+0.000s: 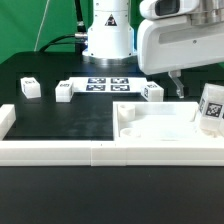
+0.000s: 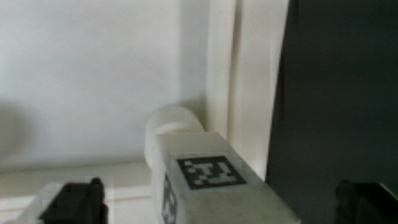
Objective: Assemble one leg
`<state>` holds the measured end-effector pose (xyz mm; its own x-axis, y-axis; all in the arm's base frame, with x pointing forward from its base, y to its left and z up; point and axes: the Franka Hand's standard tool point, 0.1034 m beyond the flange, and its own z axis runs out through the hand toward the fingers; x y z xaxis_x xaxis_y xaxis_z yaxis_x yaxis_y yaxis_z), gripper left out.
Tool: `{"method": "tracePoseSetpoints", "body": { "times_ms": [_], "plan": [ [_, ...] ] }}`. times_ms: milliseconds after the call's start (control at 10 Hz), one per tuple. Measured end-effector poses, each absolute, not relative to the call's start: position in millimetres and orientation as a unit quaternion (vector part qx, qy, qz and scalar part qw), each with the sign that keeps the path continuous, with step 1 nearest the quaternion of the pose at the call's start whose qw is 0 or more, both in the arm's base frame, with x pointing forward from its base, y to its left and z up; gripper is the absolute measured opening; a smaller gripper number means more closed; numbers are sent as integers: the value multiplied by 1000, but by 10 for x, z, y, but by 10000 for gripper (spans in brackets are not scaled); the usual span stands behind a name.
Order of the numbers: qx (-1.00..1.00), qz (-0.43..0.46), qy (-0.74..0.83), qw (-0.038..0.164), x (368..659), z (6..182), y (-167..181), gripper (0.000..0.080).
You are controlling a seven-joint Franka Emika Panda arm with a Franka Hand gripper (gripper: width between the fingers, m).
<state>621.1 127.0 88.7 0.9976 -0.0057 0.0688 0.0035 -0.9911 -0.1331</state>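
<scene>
Several small white legs with tags show in the exterior view: two at the left (image 1: pixel 30 88) (image 1: pixel 65 90), one in the middle (image 1: pixel 152 92), and one tilted (image 1: pixel 212 105) at the right end of the large white body (image 1: pixel 160 128). My gripper (image 1: pixel 179 89) hangs over the body's far edge, around the tilted leg. In the wrist view a leg (image 2: pixel 205 170) stands tilted in the white body's corner, tag up and round end pointing away. It sits between my fingers (image 2: pixel 71 202) without touching them. My gripper (image 2: pixel 217 208) is open.
The marker board (image 1: pixel 107 84) lies in front of the robot base. A white rail (image 1: pixel 60 150) runs along the front of the black table. In the wrist view the black table (image 2: pixel 338 90) lies beside the body's edge.
</scene>
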Motion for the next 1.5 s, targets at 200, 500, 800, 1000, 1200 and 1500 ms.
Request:
{"method": "tracePoseSetpoints", "body": {
  "times_ms": [200,500,800,1000,1200,1500],
  "plan": [
    [-997,-46,-11,58,6253,859,1191,649],
    [-997,-45,-10,59,6258,865,1209,649],
    [-997,-45,-11,59,6253,860,1210,548],
    [-997,-45,-11,59,6253,860,1209,409],
    [-997,-46,-9,57,6263,862,1172,295],
    [-997,-45,6,58,6264,862,1165,295]
  ]
}}
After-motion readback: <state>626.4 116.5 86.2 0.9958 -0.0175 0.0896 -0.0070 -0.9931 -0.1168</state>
